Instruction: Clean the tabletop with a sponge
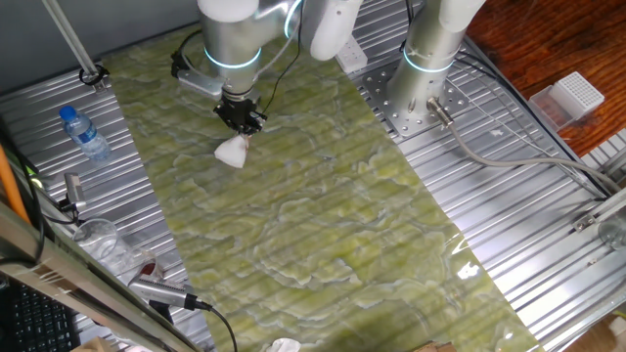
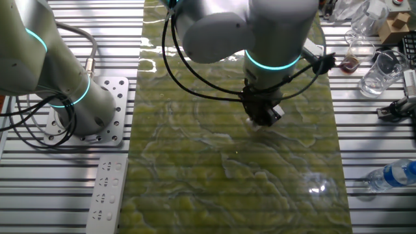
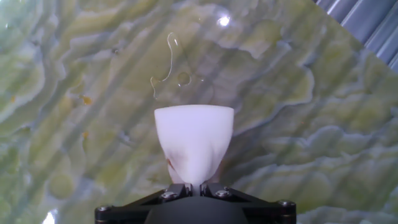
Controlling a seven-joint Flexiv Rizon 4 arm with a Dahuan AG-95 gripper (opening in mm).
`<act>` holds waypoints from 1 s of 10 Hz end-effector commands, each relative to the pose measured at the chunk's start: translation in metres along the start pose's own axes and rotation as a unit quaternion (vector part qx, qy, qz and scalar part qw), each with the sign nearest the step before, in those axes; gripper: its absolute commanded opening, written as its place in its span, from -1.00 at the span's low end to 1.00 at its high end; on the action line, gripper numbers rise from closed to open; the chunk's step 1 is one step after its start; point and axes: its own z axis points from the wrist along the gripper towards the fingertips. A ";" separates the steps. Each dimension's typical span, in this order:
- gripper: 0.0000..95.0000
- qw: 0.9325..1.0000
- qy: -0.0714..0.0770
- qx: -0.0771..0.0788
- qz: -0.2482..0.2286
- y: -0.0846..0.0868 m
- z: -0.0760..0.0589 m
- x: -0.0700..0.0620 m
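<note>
The tabletop is a green-yellow marbled sheet with pale wavy veins; it also shows in the other fixed view and the hand view. My gripper is shut on the white sponge, pinching its narrow end so it fans out below the fingers. In the hand view the gripper holds the sponge, which has a faint reddish smear. In the other fixed view the gripper hides most of the sponge. A thin ring of clear liquid lies on the sheet just beyond the sponge.
Ribbed silver metal flanks the sheet. A water bottle, a glass and a cabled tool lie at the left. A second arm's base stands at the right. A small white scrap sits at the front edge.
</note>
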 end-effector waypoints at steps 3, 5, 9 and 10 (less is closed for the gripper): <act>-1.00 0.999 0.015 0.012 0.039 0.001 -0.001 0.000; -1.00 0.999 0.015 0.010 0.029 -0.001 0.004 0.000; -1.00 1.000 0.000 0.003 0.028 -0.008 0.028 0.010; -1.00 1.000 0.000 0.002 0.018 -0.009 0.030 0.010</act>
